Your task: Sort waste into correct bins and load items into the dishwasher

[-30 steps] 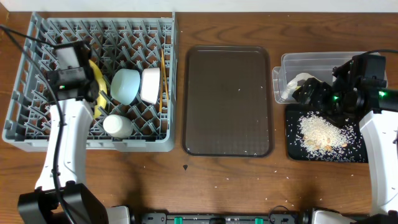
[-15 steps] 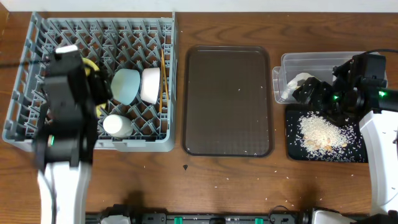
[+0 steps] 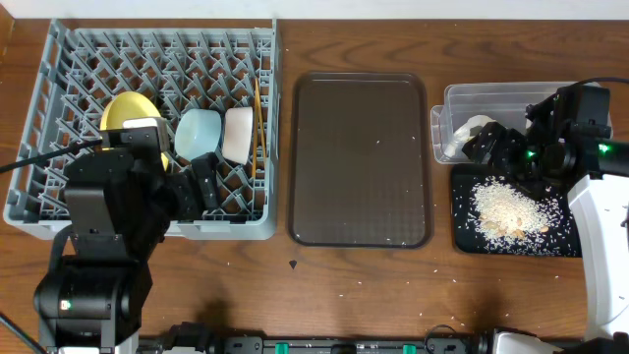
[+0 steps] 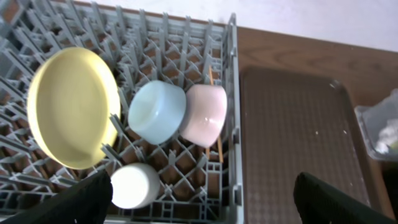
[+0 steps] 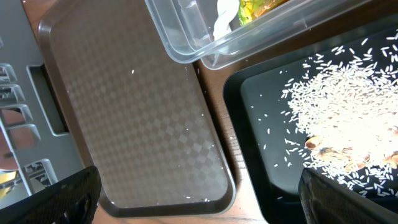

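Note:
The grey dish rack (image 3: 39, 118) holds the yellow plate (image 3: 123, 111) on edge, the light blue bowl (image 3: 199, 134), a whitish bowl (image 3: 237, 135) and the chopsticks (image 3: 258, 118). In the left wrist view they show as plate (image 4: 71, 106), blue bowl (image 4: 155, 112), whitish bowl (image 4: 205, 115) and a second white cup (image 4: 134, 185). My left gripper (image 3: 197, 187) is open and empty above the rack's front. My right gripper (image 3: 494, 147) is open and empty over the black tray (image 5: 261, 143), which holds rice crumbs (image 5: 348, 118). The clear tub (image 5: 186, 37) holds white paper (image 5: 225, 14) and the wrapper (image 5: 261, 6).
The dark brown serving tray (image 3: 361, 157) lies between the rack and the bins, with a few crumbs on it; it also shows in the right wrist view (image 5: 137, 118). A few stray grains lie on the wooden table (image 3: 393, 285) near the front.
My left arm has risen over the rack and moved toward the front edge, and the yellow plate now stands partly uncovered in the rack. The right arm has not moved.

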`<action>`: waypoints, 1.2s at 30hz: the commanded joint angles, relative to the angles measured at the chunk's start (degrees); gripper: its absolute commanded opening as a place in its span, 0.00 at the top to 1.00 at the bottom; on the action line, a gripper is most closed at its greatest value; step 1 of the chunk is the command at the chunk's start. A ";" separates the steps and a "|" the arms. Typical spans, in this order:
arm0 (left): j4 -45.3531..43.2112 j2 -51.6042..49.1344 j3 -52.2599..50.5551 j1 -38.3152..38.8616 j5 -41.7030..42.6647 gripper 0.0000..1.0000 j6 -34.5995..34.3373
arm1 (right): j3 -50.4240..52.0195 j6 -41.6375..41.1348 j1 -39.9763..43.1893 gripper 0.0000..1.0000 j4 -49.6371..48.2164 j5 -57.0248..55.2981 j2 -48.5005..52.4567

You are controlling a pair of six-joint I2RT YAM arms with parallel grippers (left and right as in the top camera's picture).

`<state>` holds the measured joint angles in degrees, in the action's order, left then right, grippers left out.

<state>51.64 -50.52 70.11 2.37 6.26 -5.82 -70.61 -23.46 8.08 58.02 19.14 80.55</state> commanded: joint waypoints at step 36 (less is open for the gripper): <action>-49.66 50.42 -69.90 -0.72 -6.75 0.04 -5.51 | -0.52 -0.24 -0.63 0.01 0.02 0.39 -0.52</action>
<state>1.52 -0.62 1.93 1.87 -0.23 -10.74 -70.61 -23.49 8.08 58.04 19.35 80.55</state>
